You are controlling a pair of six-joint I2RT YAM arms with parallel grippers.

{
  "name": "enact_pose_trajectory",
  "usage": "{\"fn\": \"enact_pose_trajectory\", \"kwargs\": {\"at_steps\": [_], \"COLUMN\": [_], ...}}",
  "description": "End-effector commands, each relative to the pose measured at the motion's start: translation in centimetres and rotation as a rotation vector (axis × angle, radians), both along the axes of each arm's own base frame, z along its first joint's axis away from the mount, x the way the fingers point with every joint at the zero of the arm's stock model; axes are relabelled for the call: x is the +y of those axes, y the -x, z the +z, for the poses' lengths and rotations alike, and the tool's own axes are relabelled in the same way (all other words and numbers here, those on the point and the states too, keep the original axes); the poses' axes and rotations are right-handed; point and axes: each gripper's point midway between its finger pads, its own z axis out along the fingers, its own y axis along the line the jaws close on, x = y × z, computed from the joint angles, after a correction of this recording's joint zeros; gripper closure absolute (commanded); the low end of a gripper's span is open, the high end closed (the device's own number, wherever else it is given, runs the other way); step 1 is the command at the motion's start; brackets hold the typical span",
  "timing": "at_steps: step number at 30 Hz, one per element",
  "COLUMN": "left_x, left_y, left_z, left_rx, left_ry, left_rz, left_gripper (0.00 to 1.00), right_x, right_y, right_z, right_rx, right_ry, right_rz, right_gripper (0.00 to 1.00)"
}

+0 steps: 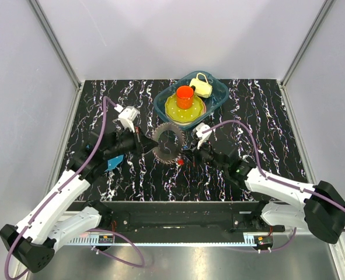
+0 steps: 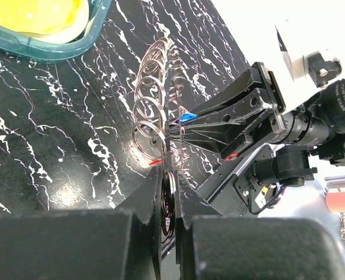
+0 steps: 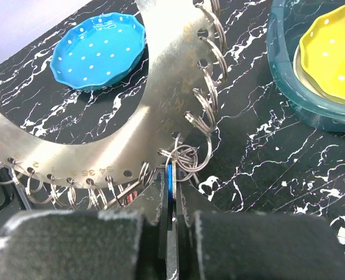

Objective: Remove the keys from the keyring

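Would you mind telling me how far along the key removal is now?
Done: seemingly nothing; no loose key shows on the black marbled table. In hand: the left tool clamps the large ring-fringed metal keyring, the right tool pinches a blue-headed key. Left: practically all the keys.

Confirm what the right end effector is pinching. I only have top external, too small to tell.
Observer: Right wrist shows the right end effector shut on a thin blue key head, edge-on, at the outer rim of the keyring.
Operator: Left side?
Observer: Left wrist shows the left end effector shut on the keyring rim, facing the right one.
Operator: What's the toothed fringe?
Observer: Close up, small split rings threaded through holes in a flat metal band.
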Motion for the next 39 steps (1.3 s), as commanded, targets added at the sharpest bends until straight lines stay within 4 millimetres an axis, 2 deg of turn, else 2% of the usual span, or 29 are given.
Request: {"fn": "enact_pose_trajectory", "kwargs": {"at_steps": [1,4,9,11,12,16,20,21,22,25,28,31,37,39], "left_x": [-0.3,0.8,2.1,2.3,2.6,2.7,3.1,3.2,3.4,3.7,4.0,4.1,4.4,3.6], "left_y": [0.1,-0.2,-0.7,-0.7,-0.8,-0.6,-0.4,-0.4,-0.4,-0.3,-0.2,-0.2,-0.4,0.2], "left_z": [3.2,2.0,-1.7,-2.4,-3.2,-3.3,-3.9,-4.2,-4.6,-5.1,-5.1,-4.6,-0.7,1.1], "left_rx": [-0.109,-0.096,-0.039,-0.033,-0.02,-0.026,-0.023,-0.019,-0.013,-0.016,-0.033,-0.078,-0.285,-0.381], "left_ry": [0.059,0.002,-0.076,-0.089,-0.1,-0.088,-0.091,-0.095,-0.099,-0.102,-0.117,-0.13,-0.169,-0.16], "left_rz": [-0.023,0.028,0.101,0.108,0.122,0.129,0.141,0.152,0.159,0.173,0.17,0.153,0.101,0.02], "left_gripper": [1.0,1.0,1.0,1.0,1.0,1.0,1.0,0.96,0.86,0.71,0.62,0.59,0.53,0.52], "right_x": [0.4,-0.2,-1.3,-1.8,-2.1,-2.6,-2.3,-2.2,-1.7,-1.2,-0.5,0.2,0.5,0.8], "right_y": [-0.7,-1.0,-1.3,-1.2,-1.0,-1.2,-1.4,-1.3,-1.2,-0.9,-0.7,-0.2,2.3,3.3], "right_z": [2.4,2.4,3.1,3.4,2.9,3.7,4.6,4.9,5.8,7.4,8.9,9.8,11.2,11.1], "right_rx": [-0.038,-0.058,-0.114,-0.14,-0.136,-0.185,-0.23,-0.241,-0.269,-0.314,-0.326,-0.304,-0.375,-0.417], "right_ry": [-0.073,-0.045,0.05,0.104,0.132,0.171,0.195,0.197,0.193,0.174,0.139,0.104,0.038,0.055], "right_rz": [-0.029,-0.053,-0.063,-0.053,-0.048,-0.047,-0.023,-0.009,0.02,0.058,0.081,0.113,0.228,0.297], "right_gripper": [1.0,1.0,1.0,1.0,1.0,1.0,1.0,1.0,1.0,1.0,1.0,1.0,1.0,1.0]}}
